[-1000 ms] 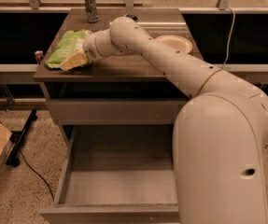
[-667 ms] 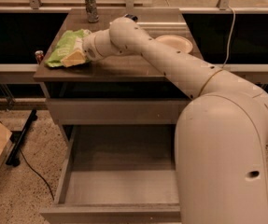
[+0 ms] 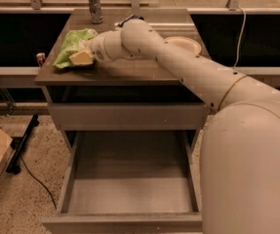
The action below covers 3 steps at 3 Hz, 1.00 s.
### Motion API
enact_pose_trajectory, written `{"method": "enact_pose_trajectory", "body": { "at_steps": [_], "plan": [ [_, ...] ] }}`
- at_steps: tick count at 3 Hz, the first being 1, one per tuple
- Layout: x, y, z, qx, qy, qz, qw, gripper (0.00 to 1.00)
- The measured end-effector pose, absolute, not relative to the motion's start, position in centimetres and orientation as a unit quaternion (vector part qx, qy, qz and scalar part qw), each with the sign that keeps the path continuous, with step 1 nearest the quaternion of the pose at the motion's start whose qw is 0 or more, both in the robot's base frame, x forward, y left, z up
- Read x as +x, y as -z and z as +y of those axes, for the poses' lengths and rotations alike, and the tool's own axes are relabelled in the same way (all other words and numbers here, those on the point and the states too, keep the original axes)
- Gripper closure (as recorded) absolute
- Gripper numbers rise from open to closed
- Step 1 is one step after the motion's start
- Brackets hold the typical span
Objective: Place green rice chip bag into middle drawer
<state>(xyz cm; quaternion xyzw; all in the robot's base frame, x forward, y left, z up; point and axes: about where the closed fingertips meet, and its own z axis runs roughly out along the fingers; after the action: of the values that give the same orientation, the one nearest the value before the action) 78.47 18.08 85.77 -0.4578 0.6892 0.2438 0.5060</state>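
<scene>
In the camera view, the gripper (image 3: 81,58) sat at the left end of the cabinet top (image 3: 134,71), pressed against the green rice chip bag (image 3: 71,44) – whether it was clamped on the bag or merely touching it could not be told. The bag lay crumpled on the top, near the left edge. A white bowl (image 3: 184,45) rested to the right behind the arm, and a metal can (image 3: 95,6) stood at the back. Below, the middle drawer (image 3: 130,191) was pulled out – its flat bottom bare – under a closed grey drawer front (image 3: 125,116).
</scene>
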Motion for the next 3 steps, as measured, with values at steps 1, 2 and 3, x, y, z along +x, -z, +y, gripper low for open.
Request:
{"method": "enact_pose_trajectory", "body": {
  "at_steps": [1, 2, 3],
  "plan": [
    [77.6, -86.6, 17.1, -0.451, -0.249, 0.684, 0.516, 1.0],
    [76.0, -87.9, 15.1, -0.454, -0.265, 0.666, 0.529, 1.0],
    [73.0, -89.9, 12.3, -0.455, -0.273, 0.647, 0.547, 1.0]
  ]
}}
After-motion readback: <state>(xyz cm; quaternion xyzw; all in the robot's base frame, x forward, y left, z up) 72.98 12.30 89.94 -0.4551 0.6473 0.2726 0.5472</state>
